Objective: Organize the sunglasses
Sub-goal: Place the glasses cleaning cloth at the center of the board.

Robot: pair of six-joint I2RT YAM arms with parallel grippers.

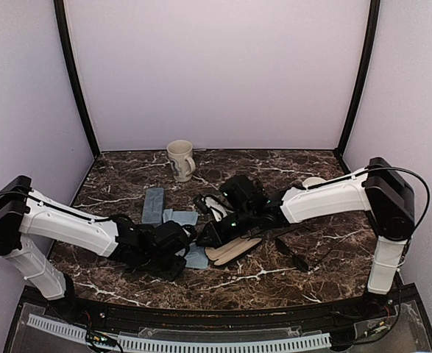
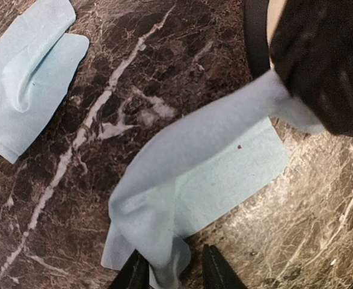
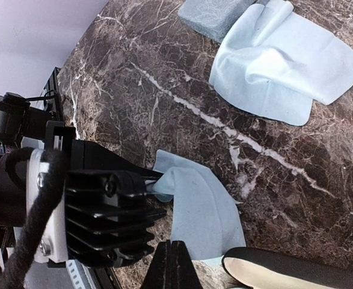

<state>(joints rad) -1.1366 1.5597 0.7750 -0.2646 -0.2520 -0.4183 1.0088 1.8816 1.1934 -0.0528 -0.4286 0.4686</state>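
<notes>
A pair of dark sunglasses lies in front of the right arm, in plain view from the top; no sunglasses show in either wrist view. A light blue cloth hangs stretched between both grippers. My left gripper stands open around one hanging fold of it; the fold touches the left finger and is apart from the right one. My right gripper is shut, pinching the cloth's other end, which rises to it. In the top view the two grippers, left and right, almost meet over the cloth.
An open black case with cream lining lies right beside the cloth. A grey-blue case and a second blue cloth lie to the left. A mug stands at the back. A slim dark object lies under the right arm.
</notes>
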